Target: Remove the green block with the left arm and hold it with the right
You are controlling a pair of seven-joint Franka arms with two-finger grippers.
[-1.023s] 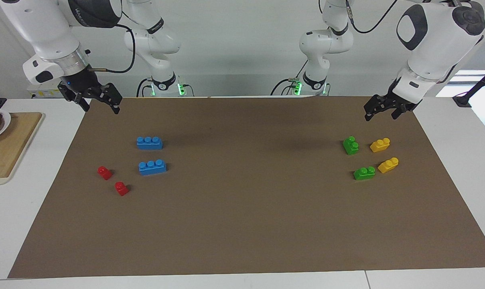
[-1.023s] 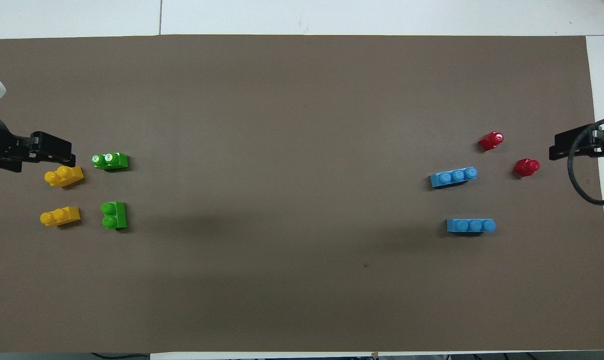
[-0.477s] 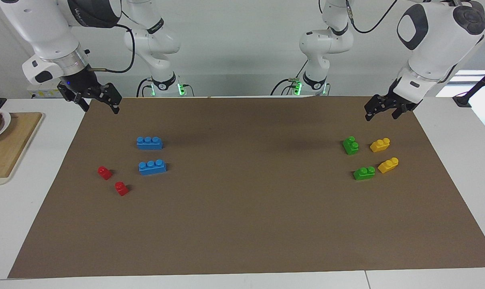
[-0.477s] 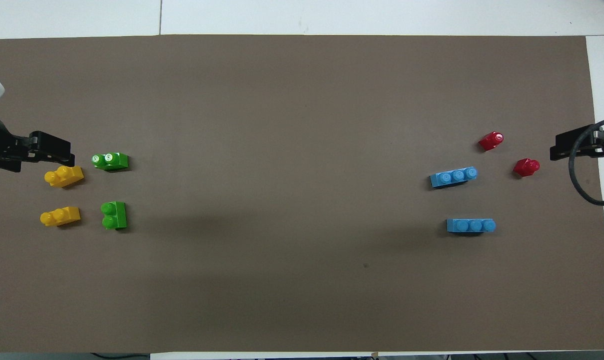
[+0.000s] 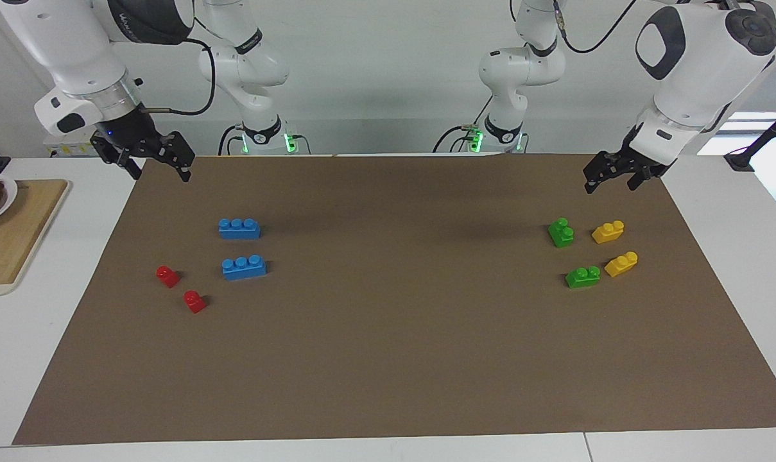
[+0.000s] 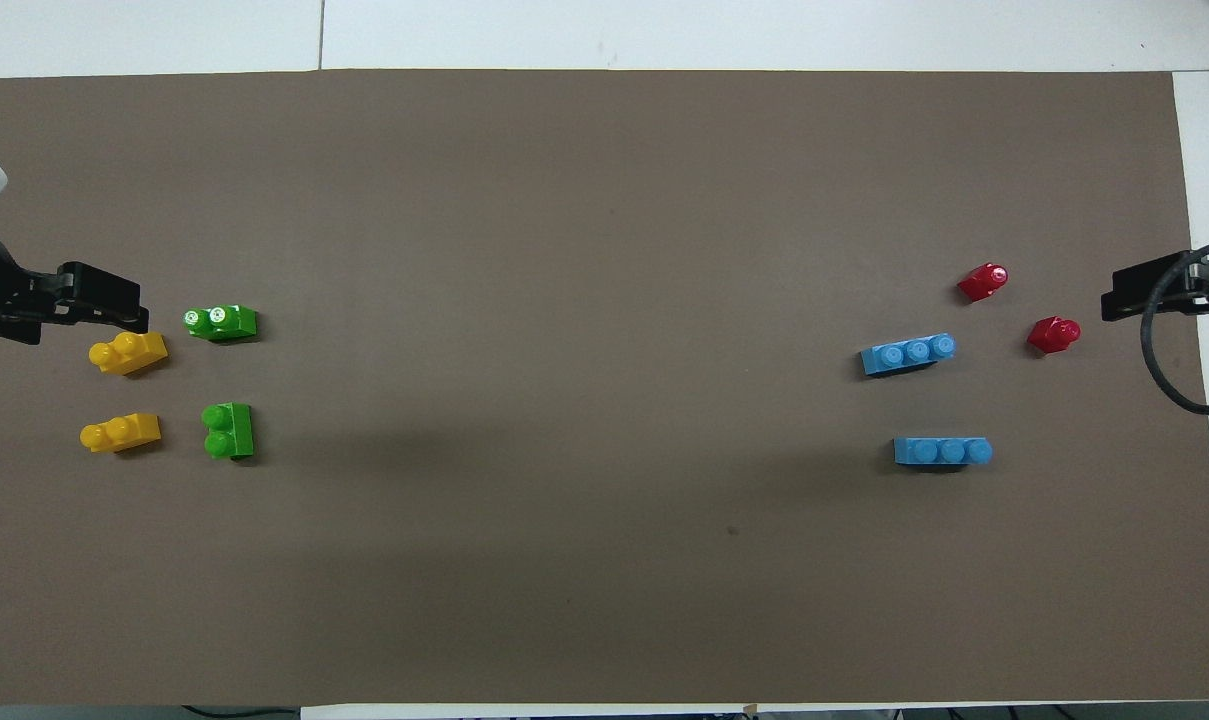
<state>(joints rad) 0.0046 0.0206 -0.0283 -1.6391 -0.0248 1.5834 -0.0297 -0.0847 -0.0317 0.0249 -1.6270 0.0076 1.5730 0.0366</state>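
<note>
— Where's the small bright green plastic two-stud brick?

— Near my left gripper, by the brown mat's robot-side edge. Both grippers' fingers apart, right gripper waiting. I'd descend squarely across its sides.

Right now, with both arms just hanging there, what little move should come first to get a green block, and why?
Probably lower the open left gripper toward the green block nearer the robots. It hangs empty above the mat's edge, that block lies closest, and nothing is held yet. The right gripper waits, open, at its own end.
</note>
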